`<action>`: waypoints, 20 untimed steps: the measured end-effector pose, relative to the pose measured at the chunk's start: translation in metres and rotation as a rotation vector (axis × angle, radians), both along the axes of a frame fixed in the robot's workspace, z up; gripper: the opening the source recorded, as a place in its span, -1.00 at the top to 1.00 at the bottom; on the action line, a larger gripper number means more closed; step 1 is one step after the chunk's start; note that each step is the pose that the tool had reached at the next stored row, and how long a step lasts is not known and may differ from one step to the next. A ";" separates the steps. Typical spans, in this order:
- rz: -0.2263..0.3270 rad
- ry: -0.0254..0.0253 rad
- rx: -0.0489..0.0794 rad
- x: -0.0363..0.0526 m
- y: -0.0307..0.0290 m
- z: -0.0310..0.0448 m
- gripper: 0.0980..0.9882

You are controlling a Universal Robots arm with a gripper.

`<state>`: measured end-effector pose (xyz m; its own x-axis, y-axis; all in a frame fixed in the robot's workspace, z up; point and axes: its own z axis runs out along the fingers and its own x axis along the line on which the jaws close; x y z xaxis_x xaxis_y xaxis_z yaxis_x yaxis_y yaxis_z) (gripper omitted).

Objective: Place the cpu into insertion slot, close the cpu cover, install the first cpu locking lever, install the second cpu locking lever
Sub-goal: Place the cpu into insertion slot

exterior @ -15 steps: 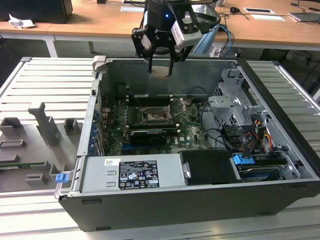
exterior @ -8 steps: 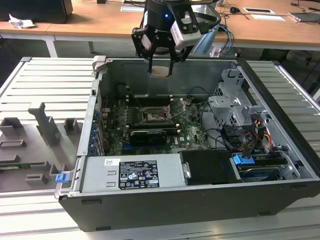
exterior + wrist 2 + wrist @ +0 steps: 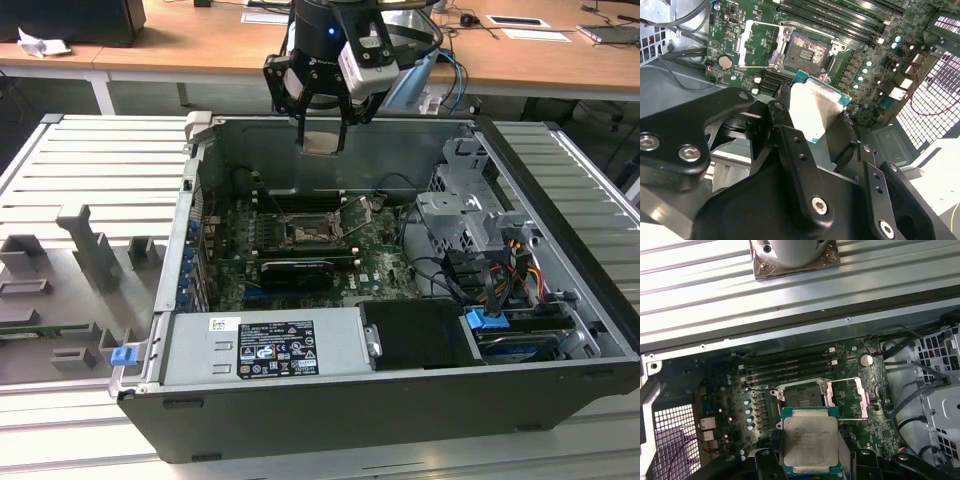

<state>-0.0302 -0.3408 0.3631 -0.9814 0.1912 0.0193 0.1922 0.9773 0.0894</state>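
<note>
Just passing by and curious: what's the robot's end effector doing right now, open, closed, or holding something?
End effector: holding the cpu by its edges.

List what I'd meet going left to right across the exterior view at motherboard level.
grey fixture block → insertion slot → open cpu cover → metal drive cage → case's right wall
</note>
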 end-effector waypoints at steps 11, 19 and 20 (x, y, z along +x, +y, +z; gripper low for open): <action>-0.066 0.0000 0.000 0.0000 0.0000 -0.0001 0.04; -0.098 -0.0002 -0.004 -0.0001 0.0000 -0.0054 0.04; -0.100 -0.0002 -0.005 -0.0001 -0.0001 -0.0054 0.04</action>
